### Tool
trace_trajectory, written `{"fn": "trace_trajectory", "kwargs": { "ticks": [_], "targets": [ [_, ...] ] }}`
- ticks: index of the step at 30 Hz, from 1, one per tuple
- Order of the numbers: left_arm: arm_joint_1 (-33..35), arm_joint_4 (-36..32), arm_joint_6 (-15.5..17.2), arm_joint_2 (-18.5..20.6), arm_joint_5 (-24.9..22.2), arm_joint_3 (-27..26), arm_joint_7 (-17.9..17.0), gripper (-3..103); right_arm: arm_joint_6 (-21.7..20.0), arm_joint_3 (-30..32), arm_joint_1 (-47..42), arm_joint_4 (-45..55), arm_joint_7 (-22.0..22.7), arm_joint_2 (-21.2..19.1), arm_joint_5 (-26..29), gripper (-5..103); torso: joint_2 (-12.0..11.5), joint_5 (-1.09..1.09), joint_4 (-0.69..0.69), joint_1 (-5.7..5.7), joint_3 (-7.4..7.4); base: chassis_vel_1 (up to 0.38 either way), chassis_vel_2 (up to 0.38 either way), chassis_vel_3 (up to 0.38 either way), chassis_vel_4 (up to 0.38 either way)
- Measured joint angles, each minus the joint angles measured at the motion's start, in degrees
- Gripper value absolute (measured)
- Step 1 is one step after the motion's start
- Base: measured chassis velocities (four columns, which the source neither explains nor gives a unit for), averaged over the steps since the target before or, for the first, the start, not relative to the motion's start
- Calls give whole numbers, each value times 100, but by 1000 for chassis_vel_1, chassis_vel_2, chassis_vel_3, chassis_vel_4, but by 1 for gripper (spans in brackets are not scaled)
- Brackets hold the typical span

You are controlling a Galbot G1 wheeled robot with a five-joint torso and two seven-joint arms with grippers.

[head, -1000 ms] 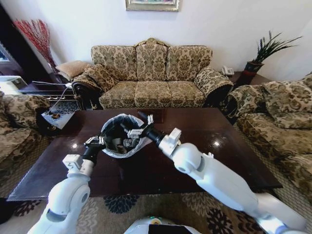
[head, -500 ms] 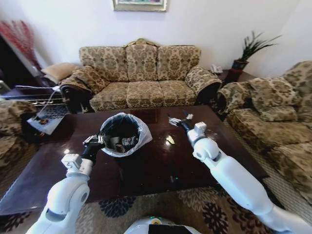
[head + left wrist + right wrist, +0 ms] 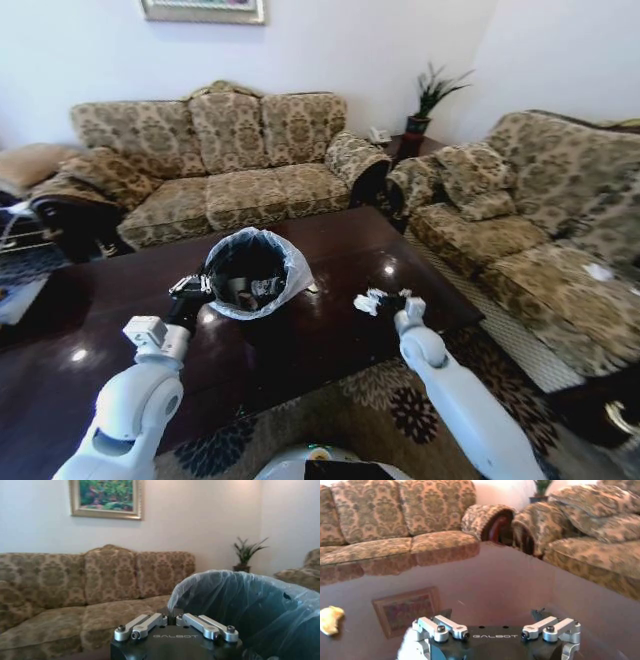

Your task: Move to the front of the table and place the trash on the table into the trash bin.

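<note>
The trash bin (image 3: pixel 250 272), black with a white bag over its rim, is over the dark brown table (image 3: pixel 330 335) with scraps inside it. My left gripper (image 3: pixel 190 290) is shut on the bin's left rim, and the bag (image 3: pixel 250 603) rises just beside it in the left wrist view. My right gripper (image 3: pixel 388 300) is open, low over the table near its right edge. A crumpled white tissue (image 3: pixel 411 647) lies against one of its fingers. A small yellowish scrap (image 3: pixel 331 619) rests on the table farther off.
A patterned sofa (image 3: pixel 200 170) stands behind the table and another sofa (image 3: pixel 540 230) to the right. A potted plant (image 3: pixel 425 100) fills the corner between them. A patterned rug (image 3: pixel 400 395) lies below the table's near right corner.
The view has swung to the right. My right arm left the bin's mouth and came down open by the table's right edge. The left gripper kept its hold on the bin.
</note>
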Motion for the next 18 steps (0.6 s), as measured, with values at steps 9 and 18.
{"fn": "trace_trajectory", "kwargs": {
  "ticks": [9, 18],
  "targets": [
    [70, 9, -21, -54, 21, 30, 2, 3, 261, -214, 11, -101, -571, 114, -13, 100, 0, -1, 9, 1, 0, -16, -20, -11, -15],
    [113, -76, -27, -59, 20, -4, 3, 3, 71, -751, 531, -694, -681, 374, -177, 97, 0, 0, 5, 2, 2, 0, 0, 0, 0]
  ]
}}
